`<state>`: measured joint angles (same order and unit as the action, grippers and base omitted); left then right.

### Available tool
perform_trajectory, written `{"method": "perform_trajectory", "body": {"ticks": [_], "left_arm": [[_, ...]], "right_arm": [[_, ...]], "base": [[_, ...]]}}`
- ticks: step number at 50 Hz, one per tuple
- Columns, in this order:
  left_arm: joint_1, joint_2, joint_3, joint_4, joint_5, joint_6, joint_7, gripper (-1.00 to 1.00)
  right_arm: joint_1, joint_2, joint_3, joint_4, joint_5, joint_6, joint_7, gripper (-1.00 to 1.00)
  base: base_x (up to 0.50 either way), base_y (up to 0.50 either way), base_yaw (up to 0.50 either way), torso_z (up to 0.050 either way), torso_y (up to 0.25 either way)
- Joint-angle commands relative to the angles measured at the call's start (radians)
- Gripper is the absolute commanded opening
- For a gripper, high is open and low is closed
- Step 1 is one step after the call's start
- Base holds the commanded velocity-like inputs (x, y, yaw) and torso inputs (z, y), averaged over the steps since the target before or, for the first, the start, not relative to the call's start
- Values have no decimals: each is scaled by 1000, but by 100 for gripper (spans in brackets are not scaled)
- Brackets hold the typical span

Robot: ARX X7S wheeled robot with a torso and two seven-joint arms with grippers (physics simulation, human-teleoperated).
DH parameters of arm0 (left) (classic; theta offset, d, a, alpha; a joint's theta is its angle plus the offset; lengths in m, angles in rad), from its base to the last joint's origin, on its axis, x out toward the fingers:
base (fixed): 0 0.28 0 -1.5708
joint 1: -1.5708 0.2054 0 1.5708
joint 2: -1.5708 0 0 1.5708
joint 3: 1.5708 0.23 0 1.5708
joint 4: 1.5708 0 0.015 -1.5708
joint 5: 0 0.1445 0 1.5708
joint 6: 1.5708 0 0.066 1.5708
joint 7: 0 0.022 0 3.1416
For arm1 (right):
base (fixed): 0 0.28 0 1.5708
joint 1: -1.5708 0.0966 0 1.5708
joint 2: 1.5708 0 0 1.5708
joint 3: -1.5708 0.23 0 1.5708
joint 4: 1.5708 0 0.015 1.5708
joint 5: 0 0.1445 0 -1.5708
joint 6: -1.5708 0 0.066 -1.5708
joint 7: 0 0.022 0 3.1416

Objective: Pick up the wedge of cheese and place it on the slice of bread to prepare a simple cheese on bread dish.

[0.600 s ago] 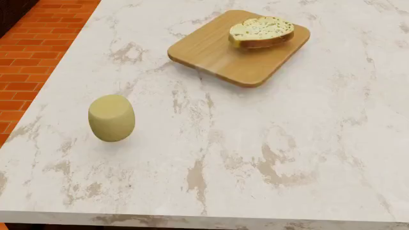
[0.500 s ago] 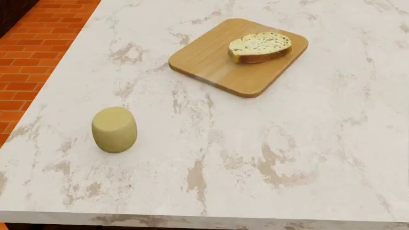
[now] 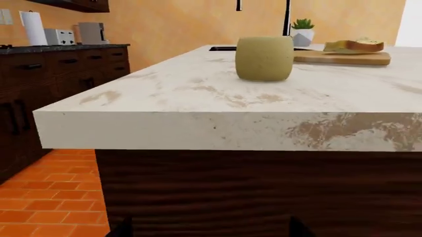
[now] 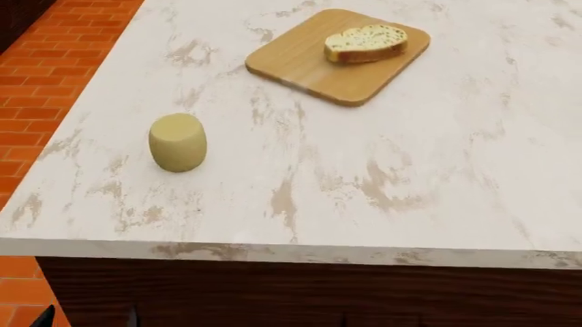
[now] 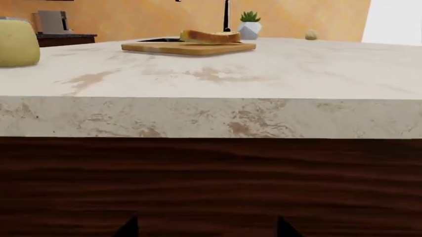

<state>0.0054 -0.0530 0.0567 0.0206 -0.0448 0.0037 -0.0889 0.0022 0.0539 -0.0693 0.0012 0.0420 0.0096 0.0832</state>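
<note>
The pale yellow cheese stands on the marble counter near its left edge, and shows in the left wrist view and at the edge of the right wrist view. The bread slice lies on the far part of the wooden cutting board, also seen in the left wrist view and the right wrist view. My left gripper and right gripper are open and empty, below the counter top, facing its dark wood front. Only their fingertips show.
The marble counter has a thick front edge over a dark wood cabinet front. Orange tile floor lies to the left. A sink with a faucet and a small potted plant stand beyond the board.
The head view has pulled back: the counter's front edge and cabinet front now show, and the cheese and board sit higher in the picture. Nothing on the counter has moved.
</note>
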Motion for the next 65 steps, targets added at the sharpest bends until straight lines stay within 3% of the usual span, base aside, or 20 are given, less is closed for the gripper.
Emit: {"method": "perform_trajectory", "body": {"ticks": [1, 9, 29, 45, 57, 65], "left_arm": [[0, -16, 15, 7, -13, 8, -33, 100], [-8, -27, 33, -4, -8, 6, -49, 100], [7, -53, 49, 36, -42, -6, -73, 100], [33, -84, 51, 108, -78, -72, -88, 100], [58, -140, 67, 480, -100, -435, -125, 100], [-103, -159, 53, 617, -152, -737, -136, 100]], "right_arm": [[11, 17, -19, 17, 15, 2, 23, 100], [14, 27, -31, 16, 2, 4, 51, 100], [7, 49, -62, -3, 18, 4, 79, 100], [-36, 82, -63, -180, 84, 158, 82, 100], [-41, 124, -36, -423, 129, 376, 118, 100], [34, 157, -31, -622, 181, 634, 138, 100]], "base": [[-477, 0, 0, 0, 0], [-119, 0, 0, 0, 0], [0, 0, 0, 49, 0], [0, 0, 0, 50, 0], [0, 0, 0, 6, 0], [0, 0, 0, 0, 0]]}}
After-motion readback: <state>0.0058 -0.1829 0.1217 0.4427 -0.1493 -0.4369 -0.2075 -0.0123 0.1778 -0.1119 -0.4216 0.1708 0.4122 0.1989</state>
